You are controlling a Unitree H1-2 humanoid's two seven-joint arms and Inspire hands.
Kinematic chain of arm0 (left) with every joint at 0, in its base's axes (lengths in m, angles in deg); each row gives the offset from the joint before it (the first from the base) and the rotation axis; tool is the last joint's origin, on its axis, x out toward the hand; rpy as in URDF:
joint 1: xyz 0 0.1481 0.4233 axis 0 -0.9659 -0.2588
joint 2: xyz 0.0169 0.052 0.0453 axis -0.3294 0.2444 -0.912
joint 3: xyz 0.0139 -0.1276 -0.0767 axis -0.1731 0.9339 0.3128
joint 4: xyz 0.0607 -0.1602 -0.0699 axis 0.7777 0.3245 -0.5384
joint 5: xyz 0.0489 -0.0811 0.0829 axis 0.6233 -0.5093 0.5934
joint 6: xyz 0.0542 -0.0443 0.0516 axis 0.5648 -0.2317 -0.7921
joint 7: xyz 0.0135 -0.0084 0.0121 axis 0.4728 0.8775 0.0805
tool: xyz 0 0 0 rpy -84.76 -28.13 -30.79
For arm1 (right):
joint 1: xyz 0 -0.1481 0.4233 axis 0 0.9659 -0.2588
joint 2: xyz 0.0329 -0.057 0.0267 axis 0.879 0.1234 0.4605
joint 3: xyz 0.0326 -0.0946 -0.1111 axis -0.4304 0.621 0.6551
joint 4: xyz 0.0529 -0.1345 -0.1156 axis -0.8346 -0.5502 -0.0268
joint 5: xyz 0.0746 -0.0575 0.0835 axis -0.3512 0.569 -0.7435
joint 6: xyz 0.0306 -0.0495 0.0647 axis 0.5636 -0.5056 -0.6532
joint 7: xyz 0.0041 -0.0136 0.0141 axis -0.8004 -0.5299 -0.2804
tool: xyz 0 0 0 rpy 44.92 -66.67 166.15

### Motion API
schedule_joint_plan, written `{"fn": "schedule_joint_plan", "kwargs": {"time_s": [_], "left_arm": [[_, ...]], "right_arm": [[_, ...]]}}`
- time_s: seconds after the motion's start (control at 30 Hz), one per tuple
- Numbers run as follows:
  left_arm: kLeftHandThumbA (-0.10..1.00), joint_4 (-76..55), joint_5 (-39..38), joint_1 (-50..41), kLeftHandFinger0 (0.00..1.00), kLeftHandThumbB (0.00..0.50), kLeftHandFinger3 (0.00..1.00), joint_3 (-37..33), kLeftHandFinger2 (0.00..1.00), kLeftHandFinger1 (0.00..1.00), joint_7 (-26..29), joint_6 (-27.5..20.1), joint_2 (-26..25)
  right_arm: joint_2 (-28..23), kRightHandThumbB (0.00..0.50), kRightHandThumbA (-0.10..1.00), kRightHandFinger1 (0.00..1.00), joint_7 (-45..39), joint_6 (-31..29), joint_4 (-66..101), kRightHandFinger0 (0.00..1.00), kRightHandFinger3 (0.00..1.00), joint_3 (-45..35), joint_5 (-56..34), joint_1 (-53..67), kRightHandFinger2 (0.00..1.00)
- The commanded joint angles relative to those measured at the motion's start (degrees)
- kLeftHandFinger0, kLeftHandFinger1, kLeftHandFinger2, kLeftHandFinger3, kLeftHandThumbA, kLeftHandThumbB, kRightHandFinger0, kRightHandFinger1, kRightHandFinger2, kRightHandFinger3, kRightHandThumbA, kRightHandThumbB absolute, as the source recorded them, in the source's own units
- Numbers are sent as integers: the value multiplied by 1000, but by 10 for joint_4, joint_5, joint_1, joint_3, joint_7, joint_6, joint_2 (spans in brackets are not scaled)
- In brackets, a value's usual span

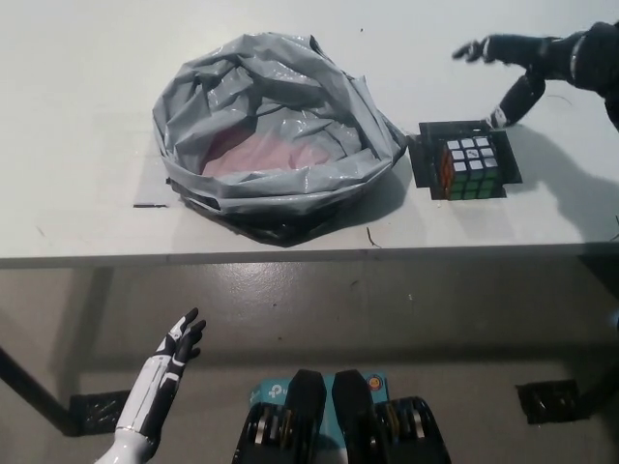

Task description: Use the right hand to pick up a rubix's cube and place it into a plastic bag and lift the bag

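Note:
A Rubik's cube [468,167] with a white top face sits on a small black mat [426,159] on the white table, right of the bag. The grey plastic bag [276,130] lies open in the table's middle, its mouth facing up with a pinkish inside. My black right hand [517,68] hovers open above the table, just behind and to the right of the cube, fingers spread and pointing left, not touching it. My white left hand [174,358] rests open below the table edge at lower left.
The table's front edge [309,256] runs across the picture's middle, with grey floor below it. A black table foot [551,401] shows at lower right and another [92,414] at lower left.

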Motion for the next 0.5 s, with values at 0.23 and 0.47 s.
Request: {"fn": "schedule_joint_plan", "kwargs": {"time_s": [0.23,0.47], "left_arm": [[1000,-58,6,17,1000,134,1000,-2,1000,1000,-15,-12,-20],[1000,-64,13,19,1000,132,1000,-3,1000,1000,-19,-6,-25]], "right_arm": [[34,500,987,1000,-151,-79,-168,1000,1000,59,39,-172,1000],[53,500,990,1000,-131,-95,-220,1000,1000,49,35,-178,1000]]}}
